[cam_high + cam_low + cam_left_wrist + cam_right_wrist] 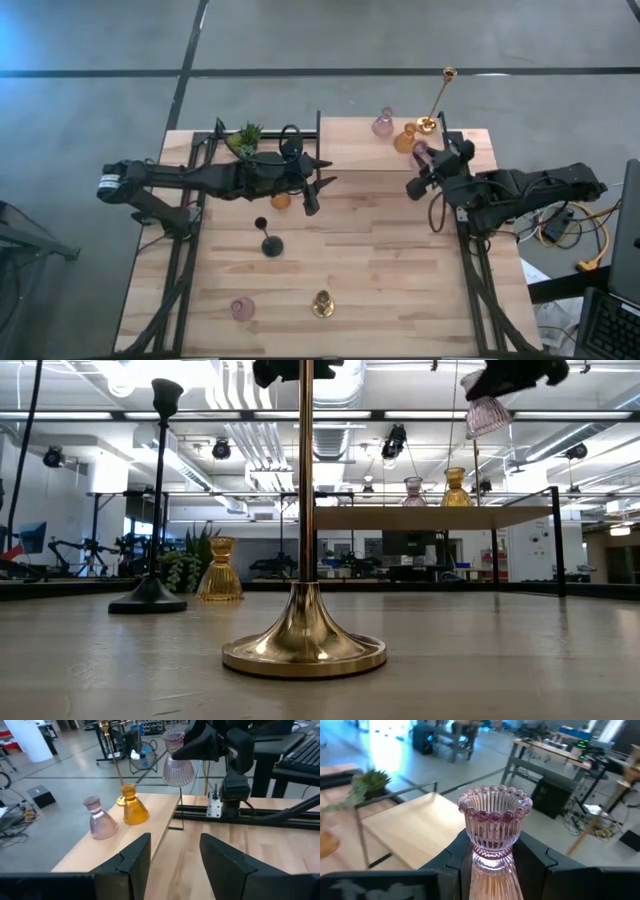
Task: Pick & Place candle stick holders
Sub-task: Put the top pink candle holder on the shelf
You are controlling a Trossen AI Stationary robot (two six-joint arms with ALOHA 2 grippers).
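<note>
My right gripper (424, 168) is shut on a pink glass holder (492, 822), held high above the table's far right part; it also shows in the low view (487, 412). My left gripper (175, 860) is open and empty over the table's middle, next to an amber glass holder (281, 200). A black stemmed holder (270, 243), a pink glass holder (242, 308) and a gold holder (322, 303) stand on their bases nearer the front. A pink holder (383, 123), an amber holder (405, 140) and a tall gold holder (437, 100) stand at the far right edge. My right gripper pinches the pink holder between its two fingers at the narrow neck (173, 751) under the beaded cup. The fingers (200, 745) come at it about level. The holder is upright, cup up, its flared base (178, 772) hanging free, lifted clear of the table.
A small green plant (245, 135) stands at the far left, behind my left arm. Black metal frame rails (318, 140) run along the table's far part and sides. Bare wood (390, 260) lies between the front holders and the right arm.
</note>
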